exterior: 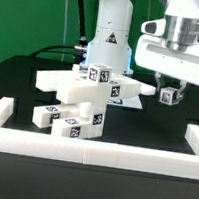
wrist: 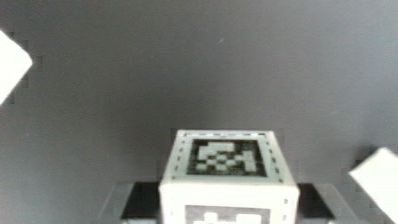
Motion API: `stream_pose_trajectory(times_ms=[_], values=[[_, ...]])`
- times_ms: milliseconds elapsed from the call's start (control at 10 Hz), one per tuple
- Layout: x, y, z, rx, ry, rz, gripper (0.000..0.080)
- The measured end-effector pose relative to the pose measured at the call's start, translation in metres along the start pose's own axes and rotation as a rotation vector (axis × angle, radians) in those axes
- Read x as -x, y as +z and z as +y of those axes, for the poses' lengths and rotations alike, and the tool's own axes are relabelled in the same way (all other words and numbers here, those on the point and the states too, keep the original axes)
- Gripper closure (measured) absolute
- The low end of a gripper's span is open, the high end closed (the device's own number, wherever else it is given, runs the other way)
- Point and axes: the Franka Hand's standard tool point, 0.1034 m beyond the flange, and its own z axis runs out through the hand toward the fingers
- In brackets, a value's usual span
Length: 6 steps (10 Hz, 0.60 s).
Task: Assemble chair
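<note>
At the exterior view's left, a long low white border rail (exterior: pixel 7 113) turned a corner and ran along the front edge of the flat black table (exterior: pixel 19 83); just inside it, left of centre, lay a cluster of small matte-white blocky plastic chair parts (exterior: pixel 85 104), each bearing black-and-white square marker tags; a flat seat panel (exterior: pixel 74 82) rested across the top of the pile, a tagged cube-like piece (exterior: pixel 99 74) stood on it, and shorter tagged bars (exterior: pixel 72 123) lay touching one another below and in front; behind the pile rose the white base of the robot arm (exterior: pixel 108 28); further toward the exterior view's right, the large white two-finger gripper (exterior: pixel 170 95) hung above the table, apart from the pile, its dark fingers pinching a small white tagged block (exterior: pixel 170 94); in the wrist view the same small block (wrist: pixel 226 168) sat between two dark fingers (wrist: pixel 139 200), its tagged faces toward the camera, with only dark table (wrist: pixel 160 70) beyond it and white scraps blurred at the frame edges.
</note>
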Motion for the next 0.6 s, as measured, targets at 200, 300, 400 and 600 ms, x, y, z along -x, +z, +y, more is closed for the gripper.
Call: stream_pose_trajectory(times_ms=[200, 300, 400, 600], values=[[-0.006, -0.035, 0.004, -0.065, -0.018, -0.024, 0.0511], [-0.019, -0.043, 0.011, -0.074, -0.028, -0.027, 0.0511], [-0.034, -0.052, 0.017, -0.091, -0.054, -0.020, 0.0511], [-0.066, -0.055, 0.032, -0.098, -0.109, 0.006, 0.0511]])
